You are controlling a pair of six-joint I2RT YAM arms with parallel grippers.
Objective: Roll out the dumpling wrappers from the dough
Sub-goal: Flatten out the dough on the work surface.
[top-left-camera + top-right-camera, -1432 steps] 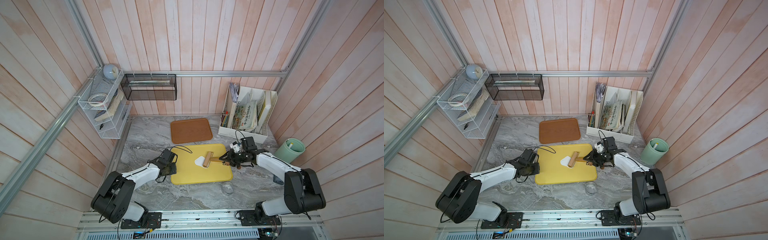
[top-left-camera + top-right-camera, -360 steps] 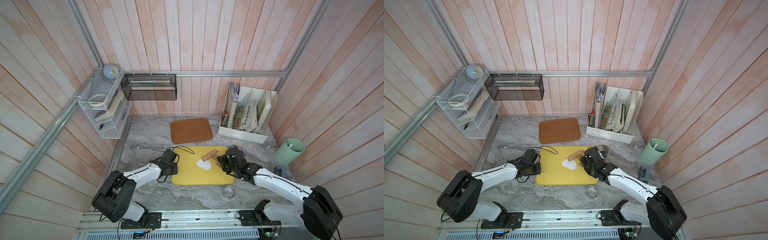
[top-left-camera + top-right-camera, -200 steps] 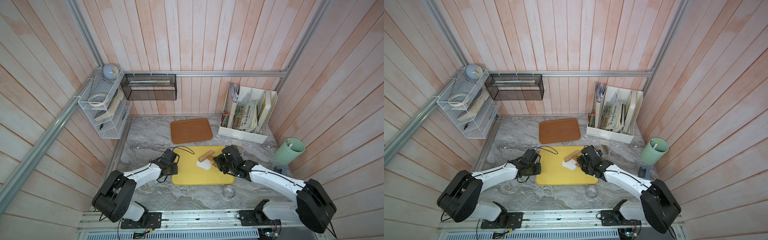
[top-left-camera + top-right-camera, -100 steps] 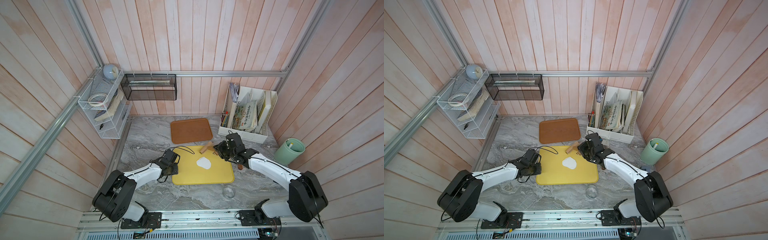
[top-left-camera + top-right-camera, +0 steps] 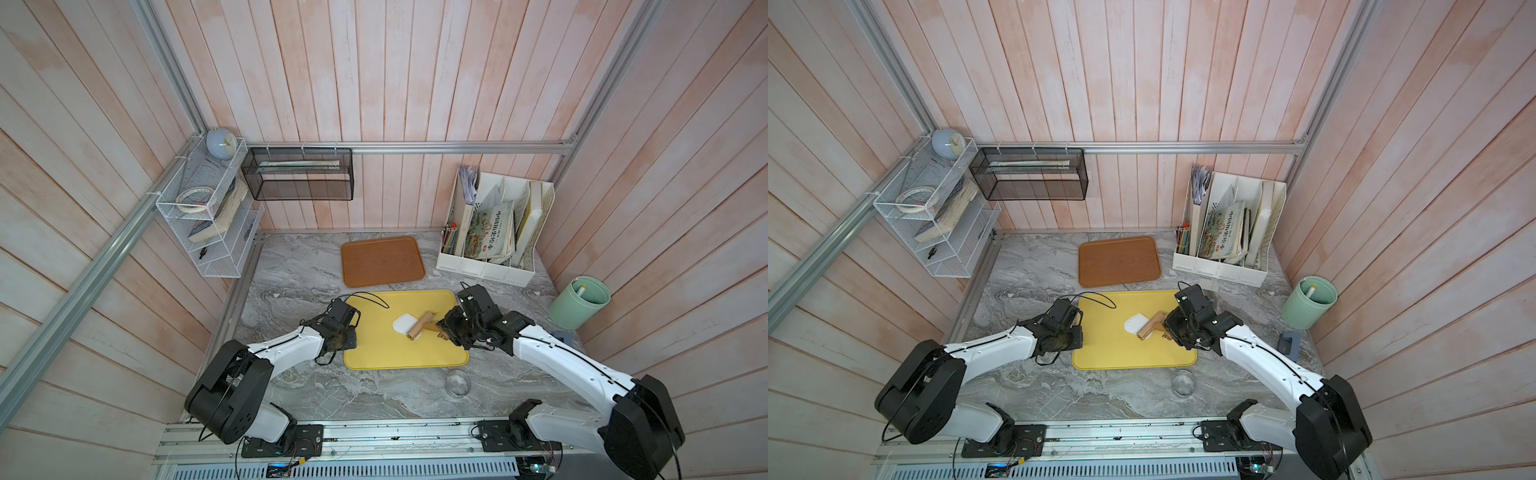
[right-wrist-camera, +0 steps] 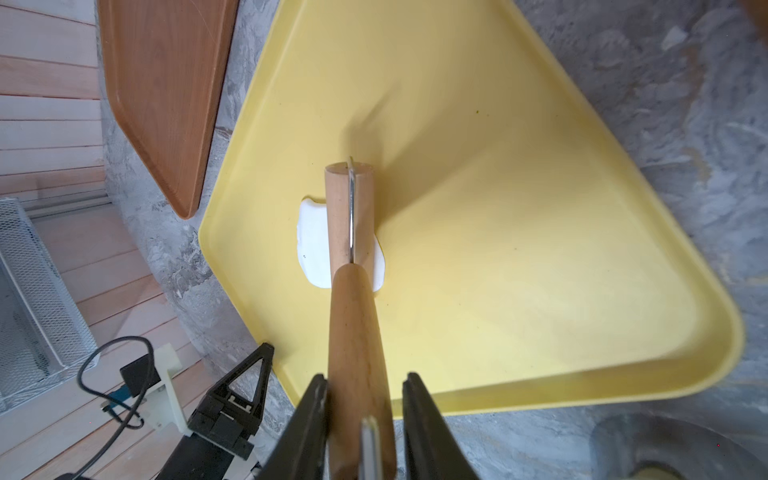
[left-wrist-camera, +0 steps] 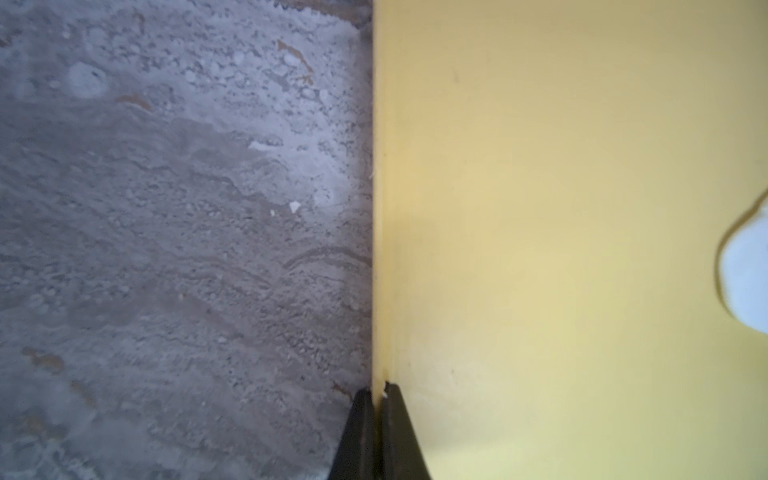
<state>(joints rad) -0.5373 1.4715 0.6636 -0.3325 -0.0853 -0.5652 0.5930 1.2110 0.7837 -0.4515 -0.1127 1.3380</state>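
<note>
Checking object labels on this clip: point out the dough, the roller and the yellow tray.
dough [image 5: 402,323], in a top view, its uncovered white part.
roller [image 6: 340,216], right wrist view, wooden barrel over the dough.
yellow tray [image 5: 390,353], in a top view, bare floor near its front rim.

Two grippers: left gripper [image 7: 376,399], right gripper [image 6: 363,382]. Two trays: yellow tray [image 5: 382,349], rim pinched between the left fingers [image 7: 399,436]; brown tray [image 5: 382,262], well beyond both pairs. One roller [image 6: 338,216], handle between the right fingers [image 6: 424,424]. One dough [image 6: 313,245], under the roller, ahead of the right fingers. One glass bowl [image 5: 457,382], near the right fingers. Two wall baskets: white basket [image 5: 220,262], black basket [image 5: 299,193]. One clock [image 5: 221,143]. One file box [image 5: 482,270]. One green bin [image 5: 573,311]. One grey block [image 5: 1289,343].
</note>
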